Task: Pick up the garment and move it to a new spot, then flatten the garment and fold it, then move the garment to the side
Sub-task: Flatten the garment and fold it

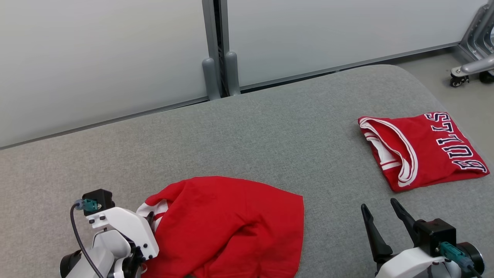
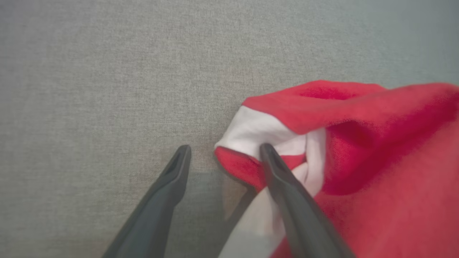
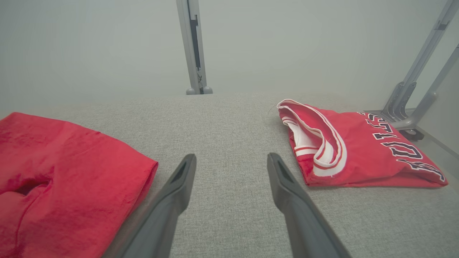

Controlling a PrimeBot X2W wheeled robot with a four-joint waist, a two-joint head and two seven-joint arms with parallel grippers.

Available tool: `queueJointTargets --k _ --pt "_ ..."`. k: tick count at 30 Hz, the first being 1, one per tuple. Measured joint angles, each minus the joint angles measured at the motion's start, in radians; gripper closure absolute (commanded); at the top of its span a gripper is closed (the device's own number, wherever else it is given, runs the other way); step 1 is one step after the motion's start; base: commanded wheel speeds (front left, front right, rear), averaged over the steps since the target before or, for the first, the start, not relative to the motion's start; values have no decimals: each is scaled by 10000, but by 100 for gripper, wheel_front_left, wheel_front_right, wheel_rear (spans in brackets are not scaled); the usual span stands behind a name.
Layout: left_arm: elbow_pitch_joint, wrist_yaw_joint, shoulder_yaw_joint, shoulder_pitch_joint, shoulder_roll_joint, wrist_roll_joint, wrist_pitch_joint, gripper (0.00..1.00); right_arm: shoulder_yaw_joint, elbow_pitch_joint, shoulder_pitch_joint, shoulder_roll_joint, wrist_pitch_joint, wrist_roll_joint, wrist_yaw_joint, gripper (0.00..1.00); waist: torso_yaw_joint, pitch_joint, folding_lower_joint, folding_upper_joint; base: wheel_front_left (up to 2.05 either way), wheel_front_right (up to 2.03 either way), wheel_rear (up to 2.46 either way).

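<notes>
Red crumpled garment (image 1: 231, 224) lies bunched at the near left of the grey fabric surface (image 1: 251, 131), with its white-trimmed opening turned toward the left gripper (image 2: 226, 148). That gripper is spread wide and holds nothing: one finger over bare surface, the other lying across the white trim, so the bunched edge sits between the jaws. Looks like the pick-up step, cloth not yet gripped. To do it well: go lower so both fingers bracket the trim band, close on the thick hem rather than loose red cloth, then lift high enough that the tail clears before shifting. Moving right, the right gripper (image 1: 378, 204) hangs just past the garment's right edge, jaws wide too, empty, pointing over bare surface. It should probably take the far side so the cloth hangs spread, not balled. Far right, a folded BULLS jersey (image 1: 424, 150) sits well apart; pick a new spot that stays off it
</notes>
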Motion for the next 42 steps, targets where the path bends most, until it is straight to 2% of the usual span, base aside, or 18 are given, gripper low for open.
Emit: queueJointTargets --k 3,4,5,6,7,13,20,26,30,33,39,42 --pt "236 -384 107 -152 -107 -36 -441 0 -8 -27 -4 0 0 -6 0 0 -77 66 0 0 0 0 0" --pt "391 -456 113 -265 -134 -40 -520 26 2 -27 -10 0 0 -6 0 0 -98 78 0 0 0 0 0" --pt "552 -537 117 -329 -151 -40 -575 84 29 -23 -12 0 0 -6 0 0 -120 77 0 0 0 0 0" --pt "704 -658 119 -355 -201 -58 -652 100 52 -21 -19 0 0 -6 0 0 -143 65 -1 0 0 0 0" --pt "704 -658 119 -355 -201 -58 -652 100 52 -21 -19 0 0 -6 0 0 -143 65 -1 0 0 0 0" --pt "886 -1415 -27 -898 -410 119 -1496 100 33 -50 -104 0 -2 -81 0 0 -190 -25 0 0 0 0 0" --pt "-817 -2013 -531 -2379 -1083 905 -2673 100 -50 -88 -29 0 4 -169 0 0 -14 -208 0 0 0 0 0" --pt "-2867 -1795 -1448 -3719 -1317 2176 -2600 100 109 -96 4 0 52 -157 0 0 125 -427 0 0 0 0 0" --pt "-4311 -1914 -1570 -4152 -1678 2224 -2824 100 151 -86 18 0 56 -142 0 0 188 -512 0 0 0 0 0" --pt "-4847 -2054 -1632 -4078 -1824 2019 -3003 100 115 -48 105 -2 38 -128 0 0 313 -534 0 0 0 0 0" --pt "-3572 -1787 -2266 -2364 -1152 2059 -2508 100 132 -38 104 -2 -2 -52 0 0 575 -483 0 0 0 0 0" --pt "-2792 -1712 -2692 -1217 -840 1785 -1850 100 130 -35 101 0 -8 -42 0 0 686 -433 0 0 0 0 0"
